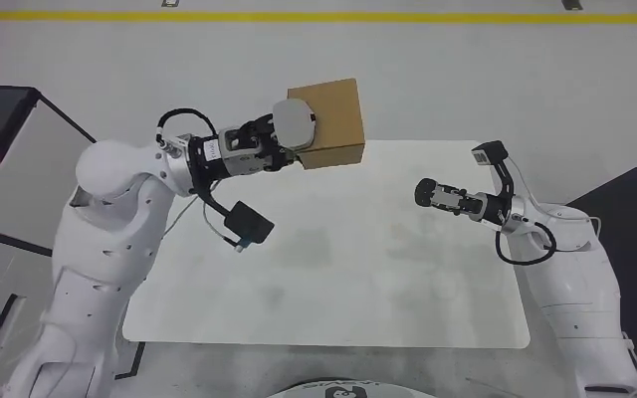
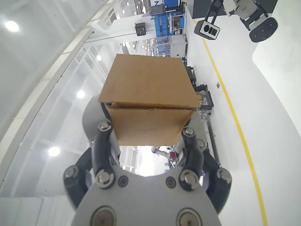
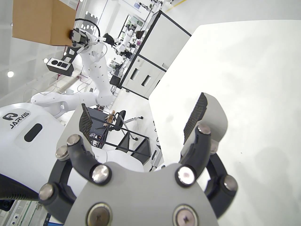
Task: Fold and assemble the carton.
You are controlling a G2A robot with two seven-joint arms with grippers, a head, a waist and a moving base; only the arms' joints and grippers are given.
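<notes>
A brown cardboard carton (image 1: 331,121), folded into a closed box shape, hangs in the air over the far edge of the white table (image 1: 328,298). My left gripper (image 1: 295,134) is shut on the carton's near end; in the left wrist view the carton (image 2: 147,90) sits between the two fingers (image 2: 103,139). The right wrist view shows the carton (image 3: 42,17) far off, held up by the left arm. Over the table's right side my right gripper (image 1: 422,192) is open and holds nothing; its ribbed pads (image 3: 195,116) stand wide apart.
A black camera module (image 1: 248,225) hangs on a bracket below the left forearm. A yellow floor line (image 1: 318,16) runs behind the table. A pale cabinet (image 1: 25,109) with a black frame stands at the left.
</notes>
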